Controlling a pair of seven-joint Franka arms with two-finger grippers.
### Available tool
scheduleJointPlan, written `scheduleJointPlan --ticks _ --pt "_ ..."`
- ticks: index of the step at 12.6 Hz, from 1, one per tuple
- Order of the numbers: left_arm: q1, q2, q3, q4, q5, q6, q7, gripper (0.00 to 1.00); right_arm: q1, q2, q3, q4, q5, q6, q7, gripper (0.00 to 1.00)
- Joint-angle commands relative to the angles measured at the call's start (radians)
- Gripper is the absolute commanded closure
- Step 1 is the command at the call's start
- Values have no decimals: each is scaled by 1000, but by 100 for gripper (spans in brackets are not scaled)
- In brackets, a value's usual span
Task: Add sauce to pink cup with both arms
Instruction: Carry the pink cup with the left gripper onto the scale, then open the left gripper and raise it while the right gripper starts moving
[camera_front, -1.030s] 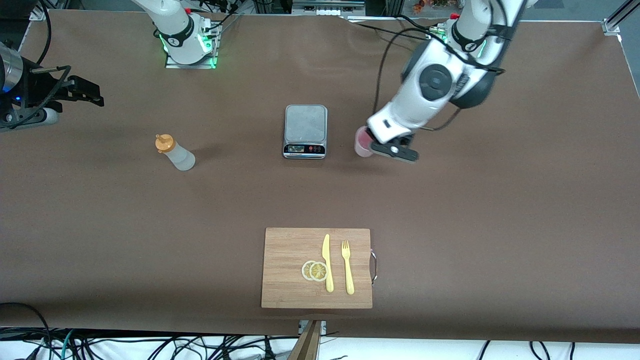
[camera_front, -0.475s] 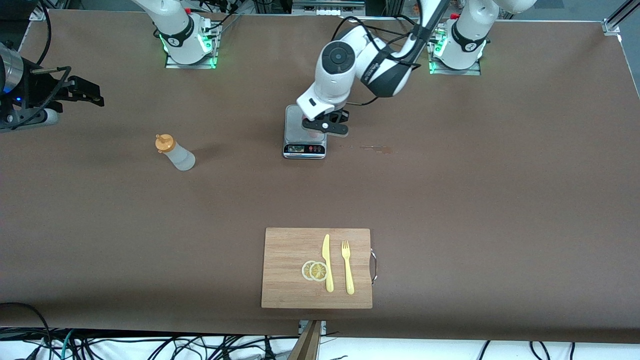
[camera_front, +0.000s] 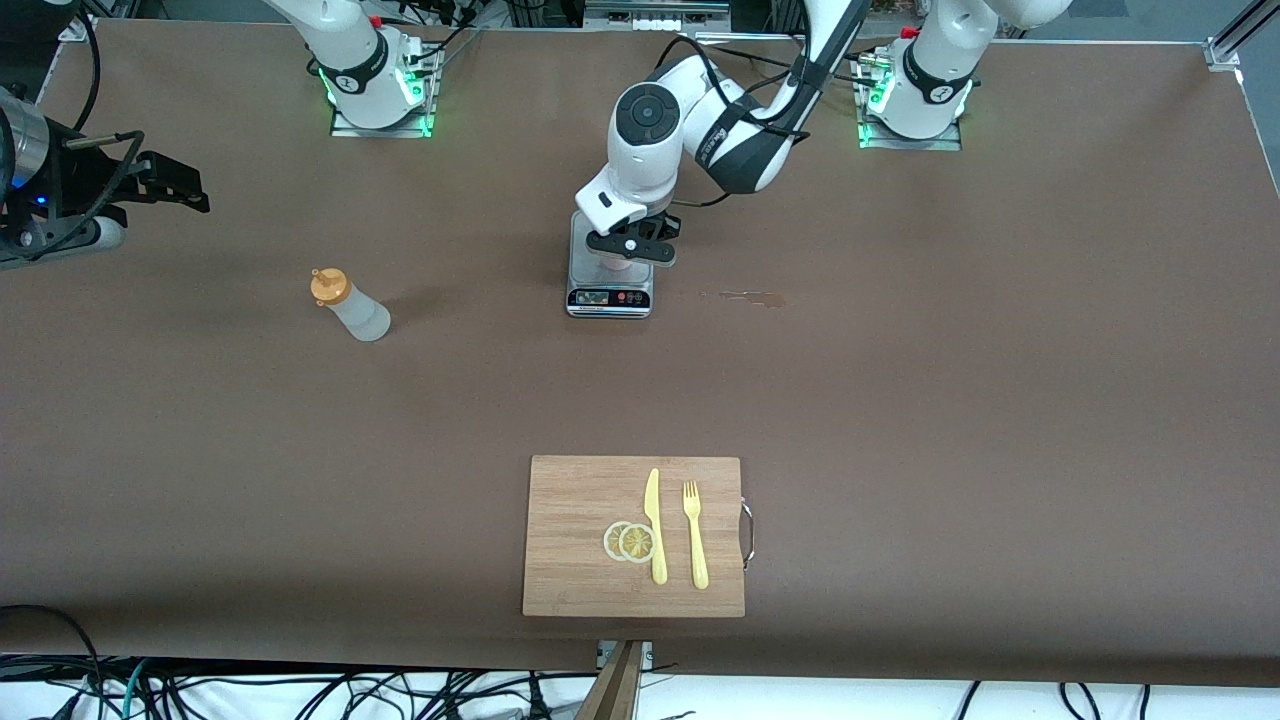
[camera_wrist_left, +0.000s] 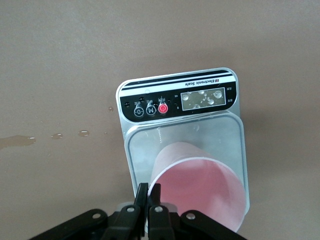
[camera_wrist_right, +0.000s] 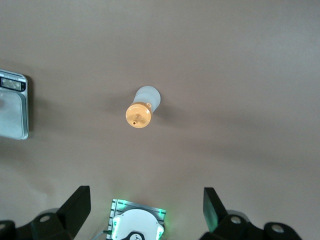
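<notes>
Left hand (camera_wrist_left: 149, 200) pinched pink cup (camera_wrist_left: 200, 187) rim over scale (camera_front: 610, 262) | right hand (camera_front: 175, 185) wide, waiting at counter's (camera_front: 900, 400) 10 o'clock edge, sauce (camera_front: 350, 305) untouched | risk: thin rim grip; cup tips on release.

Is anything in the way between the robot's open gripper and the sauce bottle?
No. The right gripper hangs open high over the sauce bottle, with only bare table around it. The scale stands off toward the left arm's end.

In the front view the left pincer (camera_front: 628, 246) hides nearly all of the pink cup (camera_front: 617, 262). The kitchen scale (camera_wrist_right: 13, 104) is cut by the right wrist view's edge. The scale's display digits (camera_wrist_left: 202, 97) are unreadable.
</notes>
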Motion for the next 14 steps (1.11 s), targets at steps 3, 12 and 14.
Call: scheduleJointPlan --ticks 3,12,14 --pt "-8 5 18 26 -19 -2 -2 0 -3 -2 -4 13 16 -11 -46 0" --pt "231 -168 98 225 -86 -416 110 0 -14 45 -104 -2 161 -14 -557 0" --pt "378 -245 98 228 14 -529 339 0 -15 103 -209 -15 267 -14 -820 0"
